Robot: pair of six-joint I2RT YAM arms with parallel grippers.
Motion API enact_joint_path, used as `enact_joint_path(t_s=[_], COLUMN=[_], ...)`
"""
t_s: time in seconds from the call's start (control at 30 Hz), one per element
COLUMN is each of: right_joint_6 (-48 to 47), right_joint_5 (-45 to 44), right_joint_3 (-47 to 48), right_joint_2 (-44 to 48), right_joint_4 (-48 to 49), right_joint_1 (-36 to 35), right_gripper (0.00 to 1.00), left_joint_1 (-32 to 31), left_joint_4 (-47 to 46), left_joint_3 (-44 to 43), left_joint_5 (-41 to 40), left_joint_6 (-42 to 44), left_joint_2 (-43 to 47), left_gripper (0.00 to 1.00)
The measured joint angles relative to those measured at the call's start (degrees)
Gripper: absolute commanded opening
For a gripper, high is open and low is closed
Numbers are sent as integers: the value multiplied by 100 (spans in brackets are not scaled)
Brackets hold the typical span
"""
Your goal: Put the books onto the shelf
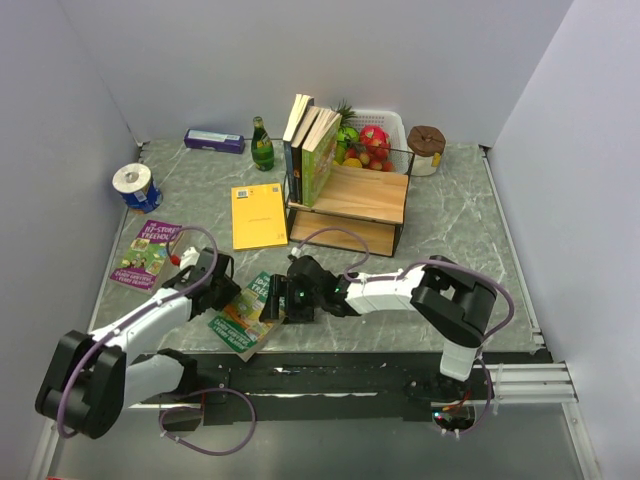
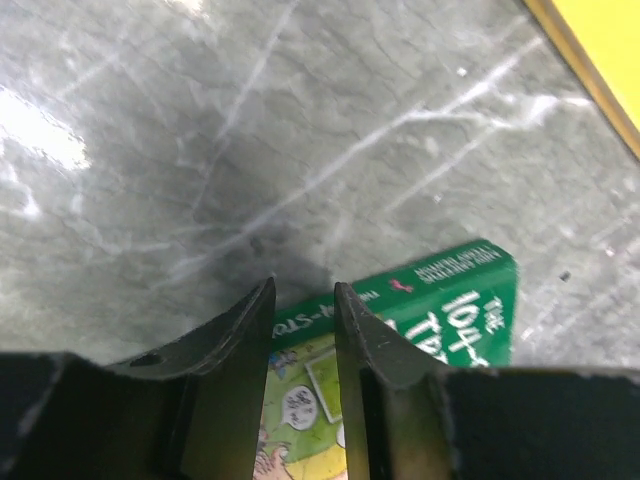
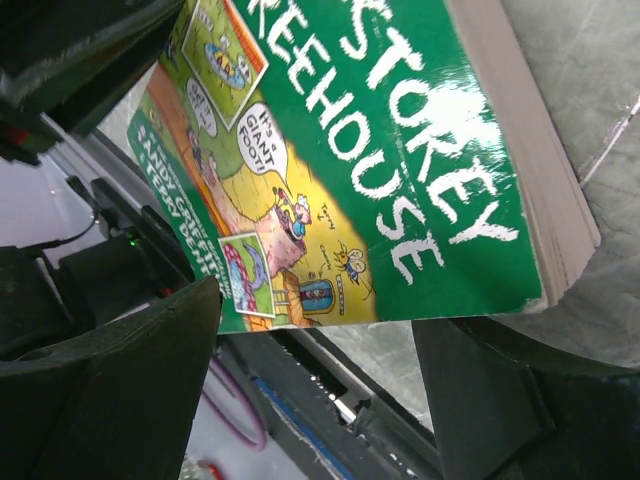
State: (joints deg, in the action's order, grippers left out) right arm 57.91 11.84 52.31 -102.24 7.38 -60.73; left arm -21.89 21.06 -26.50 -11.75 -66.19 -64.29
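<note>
A bright green cartoon book (image 1: 240,318) lies at the table's front edge, one corner past the edge. My left gripper (image 1: 222,290) is at its left side, fingers a narrow gap apart. In the left wrist view the green cover (image 2: 440,300) shows through that gap of the left gripper (image 2: 304,290), nothing clamped. My right gripper (image 1: 272,300) is at the book's right end. In the right wrist view the right gripper (image 3: 318,320) stands wide open just short of the book's (image 3: 400,150) lower edge. A purple cartoon book (image 1: 147,252) lies at the left. The shelf (image 1: 355,195) has three books (image 1: 312,150) upright at its left end.
A yellow flat booklet (image 1: 258,215) lies left of the shelf. Behind the shelf is a white fruit basket (image 1: 385,128), to its left a green bottle (image 1: 261,146) and a purple box (image 1: 214,141), and to its right a brown-lidded jar (image 1: 426,148). A blue can with a white lid sits at the far left.
</note>
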Motion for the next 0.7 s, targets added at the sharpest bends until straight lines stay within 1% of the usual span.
enact_joint_path(t_s=[0.17, 0.4, 0.6, 0.7], right_joint_6=[195, 367, 278, 85], right_joint_5=[31, -197, -455, -608], right_joint_3=[-98, -566, -511, -310], right_joint_2=[11, 295, 352, 275], right_joint_4=[125, 444, 249, 24], right_joint_1=[24, 22, 22, 24], right_gripper=[79, 78, 78, 69], left_joint_1=[-306, -745, -946, -984], left_joint_4=[31, 361, 647, 708], left_joint_3=[90, 382, 466, 466], left_joint_5=[-118, -118, -175, -205], left_joint_6=[-205, -374, -459, -455], left_joint_2=[476, 1296, 1530, 1513], left_gripper=[36, 35, 35, 36])
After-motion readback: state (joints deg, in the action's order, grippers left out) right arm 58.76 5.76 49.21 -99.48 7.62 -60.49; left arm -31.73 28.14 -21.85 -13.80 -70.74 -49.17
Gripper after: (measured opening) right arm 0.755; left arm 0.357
